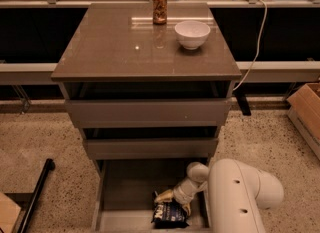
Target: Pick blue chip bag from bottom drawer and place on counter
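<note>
The blue chip bag [170, 214] lies flat on the floor of the open bottom drawer [125, 192], towards its front right. My gripper [172, 200] reaches down into the drawer from the right, its yellowish fingertips right over the bag's top edge. The big white arm [235, 197] fills the lower right and hides the drawer's right side. The counter [125, 47] is the glossy grey-brown top of the cabinet above.
A brown drink can [159, 8] and a white bowl [192, 34] stand at the back of the counter. Two shallower drawers [150, 112] sit above, slightly open. A cardboard box [307, 112] is at the right, a black bar [35, 197] on the floor at left.
</note>
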`<state>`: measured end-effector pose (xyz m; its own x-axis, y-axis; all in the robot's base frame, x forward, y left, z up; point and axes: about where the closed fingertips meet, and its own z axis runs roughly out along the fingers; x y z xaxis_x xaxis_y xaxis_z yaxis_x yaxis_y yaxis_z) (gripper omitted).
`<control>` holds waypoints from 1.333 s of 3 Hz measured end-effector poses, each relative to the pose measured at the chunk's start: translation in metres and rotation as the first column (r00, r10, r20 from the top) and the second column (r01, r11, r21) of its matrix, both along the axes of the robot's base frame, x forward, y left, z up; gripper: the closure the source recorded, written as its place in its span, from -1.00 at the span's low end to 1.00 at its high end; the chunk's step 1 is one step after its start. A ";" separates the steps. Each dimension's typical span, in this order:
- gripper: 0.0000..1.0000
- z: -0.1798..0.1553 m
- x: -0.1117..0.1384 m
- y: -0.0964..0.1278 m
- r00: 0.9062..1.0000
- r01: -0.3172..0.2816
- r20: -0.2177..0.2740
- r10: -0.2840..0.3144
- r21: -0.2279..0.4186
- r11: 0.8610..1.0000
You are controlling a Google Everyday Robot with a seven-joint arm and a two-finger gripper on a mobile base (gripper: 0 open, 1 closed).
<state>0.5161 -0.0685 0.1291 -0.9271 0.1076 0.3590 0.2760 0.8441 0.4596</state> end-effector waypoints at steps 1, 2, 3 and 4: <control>-0.16 0.003 0.000 0.000 1.000 0.000 0.000 0.000 0.000 1.000; 0.29 0.004 0.000 0.000 1.000 0.000 0.000 0.000 0.000 1.000; 0.77 0.029 0.006 0.002 0.998 -0.013 0.056 0.013 -0.007 1.000; 1.00 0.096 0.026 0.004 0.978 -0.036 0.203 0.040 -0.026 0.999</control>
